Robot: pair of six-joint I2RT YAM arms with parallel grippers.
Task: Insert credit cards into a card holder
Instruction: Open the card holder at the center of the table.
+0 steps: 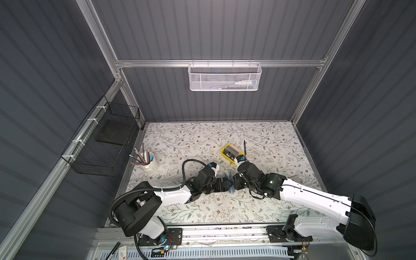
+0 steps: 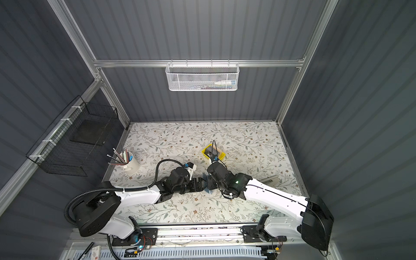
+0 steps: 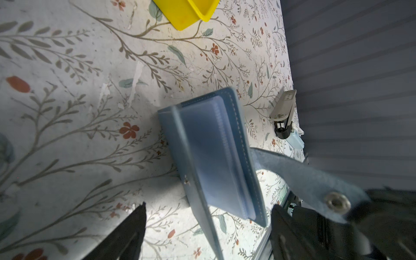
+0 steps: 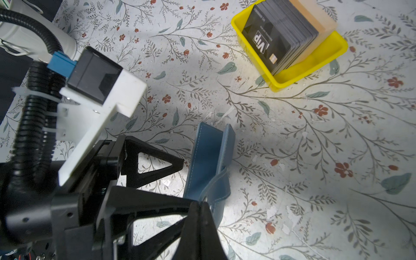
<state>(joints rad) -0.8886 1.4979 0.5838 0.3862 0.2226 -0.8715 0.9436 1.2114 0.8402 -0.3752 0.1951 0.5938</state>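
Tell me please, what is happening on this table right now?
The right gripper is shut on the strap of the blue card holder, which stands half open. The left gripper is open, with one finger on each side of the holder and not gripping it. The black credit cards sit stacked in the yellow tray. The sleeves that show look empty.

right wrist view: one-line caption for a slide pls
Right gripper pinches the card holder by its strap; credit cards wait in the yellow tray
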